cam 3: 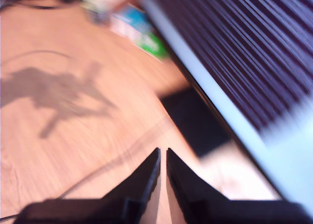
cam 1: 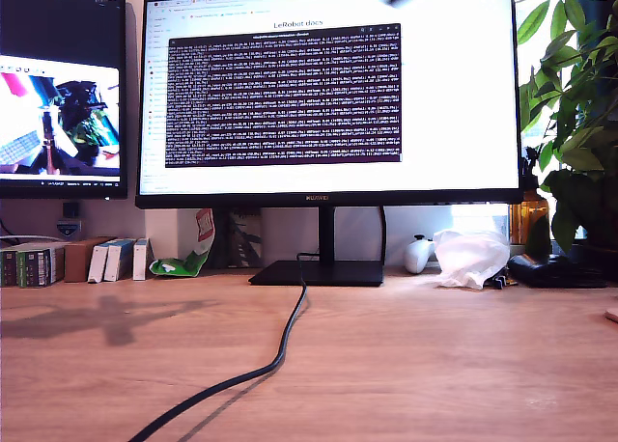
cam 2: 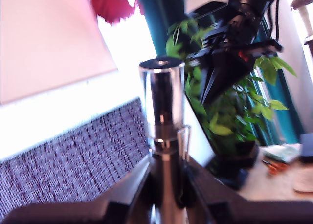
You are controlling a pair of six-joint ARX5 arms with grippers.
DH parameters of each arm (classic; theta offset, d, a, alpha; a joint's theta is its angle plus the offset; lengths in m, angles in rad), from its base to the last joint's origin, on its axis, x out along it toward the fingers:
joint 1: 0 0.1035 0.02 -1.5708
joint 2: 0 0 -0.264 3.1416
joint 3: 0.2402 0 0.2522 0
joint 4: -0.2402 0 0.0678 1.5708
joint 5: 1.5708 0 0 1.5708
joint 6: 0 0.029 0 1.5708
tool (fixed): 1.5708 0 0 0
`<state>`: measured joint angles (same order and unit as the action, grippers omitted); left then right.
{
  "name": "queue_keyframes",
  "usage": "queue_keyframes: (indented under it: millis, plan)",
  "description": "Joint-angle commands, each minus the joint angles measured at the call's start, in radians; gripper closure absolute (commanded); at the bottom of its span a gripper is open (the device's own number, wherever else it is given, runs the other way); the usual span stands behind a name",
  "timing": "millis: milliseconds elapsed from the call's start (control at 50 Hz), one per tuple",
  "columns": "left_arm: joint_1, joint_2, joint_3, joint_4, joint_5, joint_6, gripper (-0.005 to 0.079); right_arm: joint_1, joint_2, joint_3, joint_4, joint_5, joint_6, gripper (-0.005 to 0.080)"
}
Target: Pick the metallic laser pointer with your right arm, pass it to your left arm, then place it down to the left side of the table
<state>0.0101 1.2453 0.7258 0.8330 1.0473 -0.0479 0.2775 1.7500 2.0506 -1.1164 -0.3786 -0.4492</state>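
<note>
- The metallic laser pointer (cam 2: 162, 136) stands upright between the fingers of my first gripper (cam 2: 166, 185), low in the middle of the first wrist view; its flat round end points up and its pocket clip runs down one side just above the fingers.
- My first gripper is closed on the pointer's lower half, a black finger pressing on each side.
- Beyond the pointer, in that same view, another black arm (cam 2: 230, 43) hangs in front of a leafy plant (cam 2: 230, 111), apart from the pointer.
- My second gripper (cam 3: 163, 160) has its fingers drawn almost together, only a thin slit between them, and nothing in them; it hangs above the table (cam 3: 58, 150), near the monitor's black base (cam 3: 190, 111).
- In the exterior view the table (cam 1: 435, 365) carries a black cable (cam 1: 280, 350) running from the monitor (cam 1: 328, 95) toward the lower left of the frame, and an arm's shadow (cam 1: 101, 318) lies at the exterior view's left; an end of the pointer shows at the top edge, in front of the left monitor.
</note>
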Motion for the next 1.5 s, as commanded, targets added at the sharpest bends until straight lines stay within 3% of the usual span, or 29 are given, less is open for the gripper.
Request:
queue_keyframes:
  millis: [0,100,280,440,620,800,900,1060,1280,1480]
  plan:
    - [0.002,-0.011,0.011,-0.048,0.004,-0.009,0.0762,0.002,-0.021,0.01,-0.013,-0.004,0.021,0.0763]
    - [0.001,-0.011,0.011,-0.117,0.004,-0.007,0.0762,-0.034,-0.021,0.009,-0.01,-0.004,0.166,0.0763]
    - [0.005,-0.011,0.017,-0.225,-0.002,-0.008,0.0762,-0.076,-0.024,0.01,0.004,-0.003,0.192,0.0763]
    - [0.026,-0.011,0.068,-0.515,-0.04,0.018,0.0762,-0.092,-0.027,0.009,0.007,0.061,0.203,0.0763]
    - [0.04,-0.011,0.185,-0.923,-0.191,0.177,0.0762,-0.092,-0.041,0.009,0.017,0.224,0.243,0.0763]
    - [0.04,-0.01,0.282,-1.258,-0.42,0.29,0.0762,-0.092,-0.061,0.008,0.027,0.342,0.268,0.0763]
    - [0.04,-0.01,0.284,-1.339,-0.499,0.294,0.0762,-0.092,-0.073,0.003,0.028,0.408,0.291,0.0763]
    - [0.04,-0.002,0.284,-1.418,-0.547,0.312,0.0762,-0.092,-0.144,-0.085,0.084,0.443,0.296,0.0763]
    - [0.04,-0.002,0.284,-1.453,-0.566,0.283,0.0762,-0.092,-0.33,-0.364,0.254,0.51,0.32,0.0763]
    - [0.034,0.006,0.284,-1.514,-0.564,0.294,0.0762,-0.092,-0.511,-0.65,0.429,0.512,0.322,0.0763]
